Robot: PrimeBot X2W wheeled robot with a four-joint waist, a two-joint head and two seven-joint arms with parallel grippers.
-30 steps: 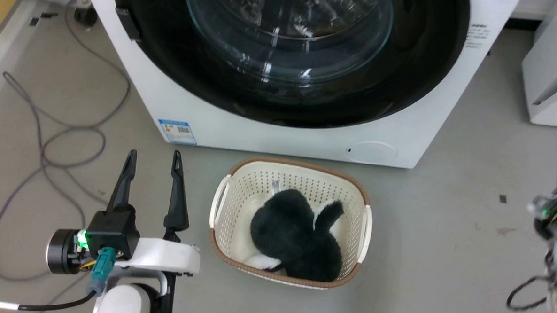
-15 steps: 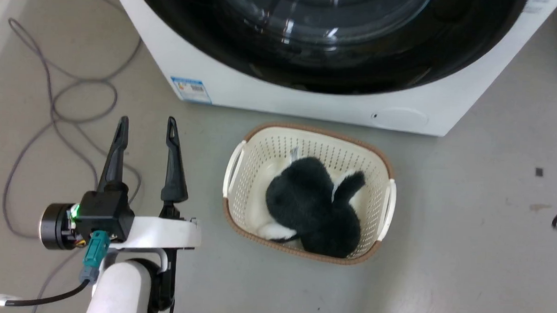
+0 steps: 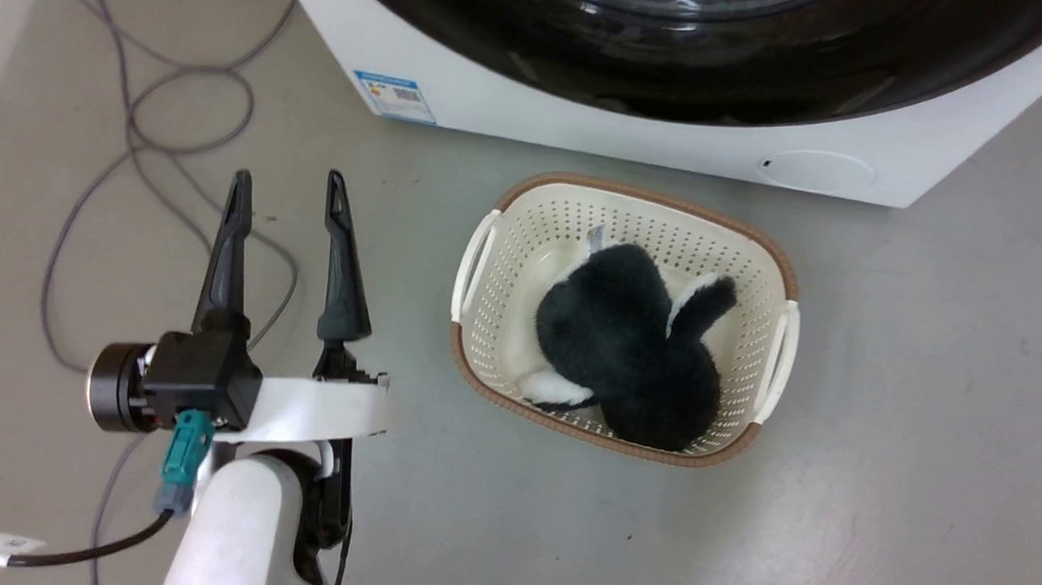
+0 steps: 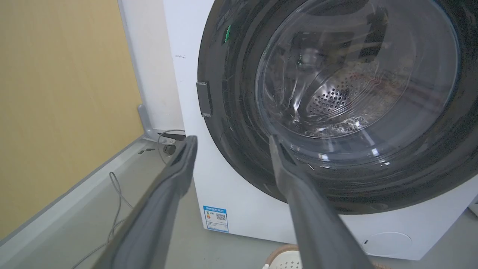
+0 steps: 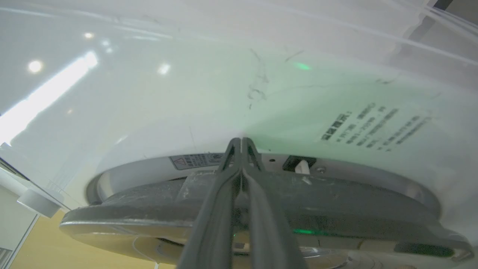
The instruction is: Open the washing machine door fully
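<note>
The washing machine [image 3: 581, 132] is a white box across the top of the head view, with a blue label [image 3: 395, 96] at its lower corner. The lower arc of its glossy black door [image 3: 715, 77] shows above. In the left wrist view the door [image 4: 231, 130] looks flat against the machine [image 4: 242, 209], with the glass bowl [image 4: 354, 93] and a hinge [image 4: 204, 99]. My left gripper [image 3: 288, 186] [image 4: 232, 140] hangs open and empty in front of the machine's left side. My right gripper [image 5: 241, 140] is shut, its tips at the gap between the door's grey rim [image 5: 149, 209] and the white front [image 5: 186, 93].
A cream basket [image 3: 648, 195] holding a black and white plush toy [image 3: 625, 332] stands on the grey floor just before the machine. Grey cables [image 3: 131, 130] loop on the floor at the left. A yellow wall [image 4: 56, 93] runs along the machine's left.
The head camera has moved, so the machine has slid up and the basket right in its view. The right arm, at the right edge a second ago, has left the head view.
</note>
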